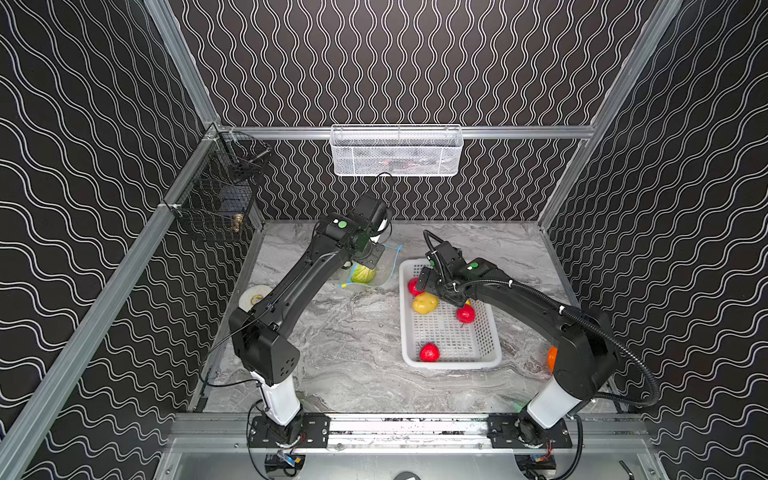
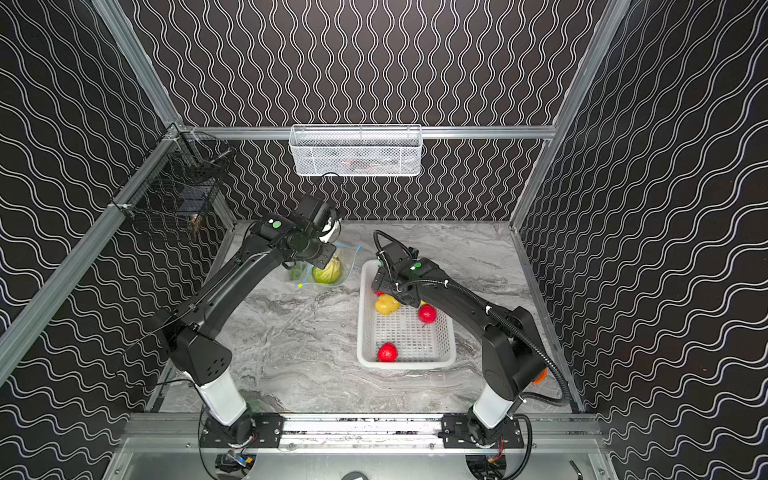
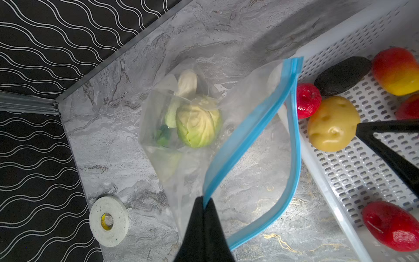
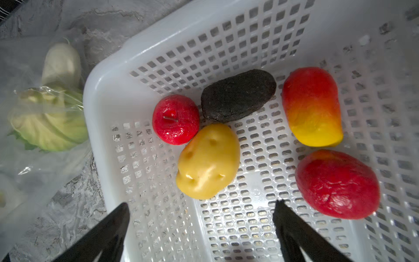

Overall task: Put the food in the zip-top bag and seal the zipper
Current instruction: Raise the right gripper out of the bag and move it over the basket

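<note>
The clear zip-top bag (image 3: 195, 172) lies on the marble table, its mouth gaping. My left gripper (image 3: 205, 202) is shut on one lip of the blue zipper (image 3: 249, 133), holding it up. Inside the bag are a green cabbage (image 3: 198, 123), a white radish (image 3: 187, 82) and a green leaf (image 3: 163, 136). My right gripper (image 4: 200, 211) hangs open over the white perforated basket (image 4: 108, 95), empty. Below it lie a yellow piece (image 4: 208, 161), a small red fruit (image 4: 175, 120), a dark item (image 4: 238, 95), a red-yellow fruit (image 4: 313, 106) and a red fruit (image 4: 337, 183).
A roll of tape (image 1: 254, 297) lies near the left wall. Another red fruit (image 1: 429, 352) sits at the basket's (image 1: 451, 363) near end. A white mesh bin (image 1: 395, 151) hangs on the back wall and a black wire rack (image 1: 216, 199) on the left wall.
</note>
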You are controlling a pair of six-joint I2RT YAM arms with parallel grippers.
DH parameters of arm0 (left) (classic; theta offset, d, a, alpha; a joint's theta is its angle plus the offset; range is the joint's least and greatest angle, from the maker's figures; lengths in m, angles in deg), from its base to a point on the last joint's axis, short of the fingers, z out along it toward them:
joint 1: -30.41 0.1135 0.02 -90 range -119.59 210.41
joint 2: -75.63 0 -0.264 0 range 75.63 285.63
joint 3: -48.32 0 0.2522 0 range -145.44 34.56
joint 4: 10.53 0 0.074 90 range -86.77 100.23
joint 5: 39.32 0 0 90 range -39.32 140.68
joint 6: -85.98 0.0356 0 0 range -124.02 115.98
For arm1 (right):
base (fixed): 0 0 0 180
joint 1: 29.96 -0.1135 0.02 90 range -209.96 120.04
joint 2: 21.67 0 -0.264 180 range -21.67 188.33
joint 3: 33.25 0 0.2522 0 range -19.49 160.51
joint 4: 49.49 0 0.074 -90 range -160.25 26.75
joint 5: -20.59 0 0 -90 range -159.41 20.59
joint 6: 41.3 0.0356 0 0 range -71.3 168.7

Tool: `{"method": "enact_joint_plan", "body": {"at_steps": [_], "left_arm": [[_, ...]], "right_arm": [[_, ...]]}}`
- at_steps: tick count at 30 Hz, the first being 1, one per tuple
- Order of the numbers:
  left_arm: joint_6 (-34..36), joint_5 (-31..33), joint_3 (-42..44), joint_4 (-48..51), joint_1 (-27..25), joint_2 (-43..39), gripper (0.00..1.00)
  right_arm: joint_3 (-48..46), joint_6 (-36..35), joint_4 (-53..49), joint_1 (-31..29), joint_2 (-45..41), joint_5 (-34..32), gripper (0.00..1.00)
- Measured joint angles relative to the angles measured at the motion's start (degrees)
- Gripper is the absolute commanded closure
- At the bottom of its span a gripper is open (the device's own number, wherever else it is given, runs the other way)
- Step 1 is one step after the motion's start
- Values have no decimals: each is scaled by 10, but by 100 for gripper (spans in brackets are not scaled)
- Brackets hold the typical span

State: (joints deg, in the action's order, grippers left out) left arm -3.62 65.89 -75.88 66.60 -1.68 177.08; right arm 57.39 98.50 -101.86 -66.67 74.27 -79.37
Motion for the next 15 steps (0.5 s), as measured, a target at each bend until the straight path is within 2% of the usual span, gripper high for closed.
{"method": "enact_joint_plan", "body": {"at_steps": [15], "left_arm": [[0, 0, -7, -3, 0, 7, 100]], "right_arm": [[-14, 46, -9, 0, 23, -3, 3]]}}
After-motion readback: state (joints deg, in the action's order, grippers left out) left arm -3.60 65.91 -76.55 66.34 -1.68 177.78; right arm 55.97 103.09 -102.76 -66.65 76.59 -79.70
